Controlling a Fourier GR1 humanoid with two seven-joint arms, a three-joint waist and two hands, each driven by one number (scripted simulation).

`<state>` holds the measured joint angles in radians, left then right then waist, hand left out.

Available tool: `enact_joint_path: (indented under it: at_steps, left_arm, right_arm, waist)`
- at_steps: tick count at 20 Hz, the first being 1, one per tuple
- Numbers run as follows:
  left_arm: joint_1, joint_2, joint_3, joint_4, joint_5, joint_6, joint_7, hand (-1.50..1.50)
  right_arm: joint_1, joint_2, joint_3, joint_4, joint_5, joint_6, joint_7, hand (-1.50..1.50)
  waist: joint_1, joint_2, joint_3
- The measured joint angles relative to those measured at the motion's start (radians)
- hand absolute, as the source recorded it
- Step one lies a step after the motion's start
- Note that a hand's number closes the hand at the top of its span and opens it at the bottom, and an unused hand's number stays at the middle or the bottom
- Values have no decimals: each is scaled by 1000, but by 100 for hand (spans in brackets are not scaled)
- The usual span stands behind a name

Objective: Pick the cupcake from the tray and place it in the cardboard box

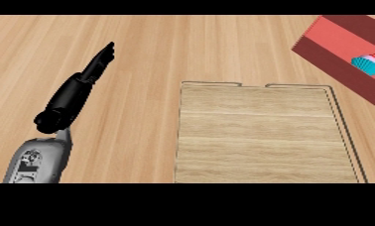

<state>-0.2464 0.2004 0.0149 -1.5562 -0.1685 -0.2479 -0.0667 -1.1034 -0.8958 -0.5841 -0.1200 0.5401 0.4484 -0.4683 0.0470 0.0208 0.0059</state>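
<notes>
Left hand: the black left hand (93,69) is over the left part of the counter (183,46). Its fingers are straight and close together, pointing up and a bit to the right. It is let go and holds nothing.
Left arm: the grey forearm (40,158) comes in at the bottom left corner.
Right hand: it does not show.
Tray: the wooden tray (264,136) lies flat near the bottom right part of the counter. It has a thin raised rim. Nothing sits on the part of it that shows.
Box: the red box (330,46) is at the top right corner of the counter, turned at a slant. The right edge of the view cuts it off.
Cupcake: the cupcake (364,63) is inside the box, by the right edge. Only a bit shows, blue-green with some pink.
Box and tray: they are near each other but do not touch.
</notes>
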Motion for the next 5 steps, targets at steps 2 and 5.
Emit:
enact_joint_path:
  at_steps: [2,5]
  left_arm:
    - [3,2,-2,-6,1,-4,-2,0]
    - [-7,-2,-3,-1,-1,-2,-1,0]
  right_arm:
    - [4,-17,-64,31,-61,-9,36,-150]
    - [18,-56,-131,54,-127,-9,80,-150]
  waist:
    - [4,3,0]
    - [5,8,1]
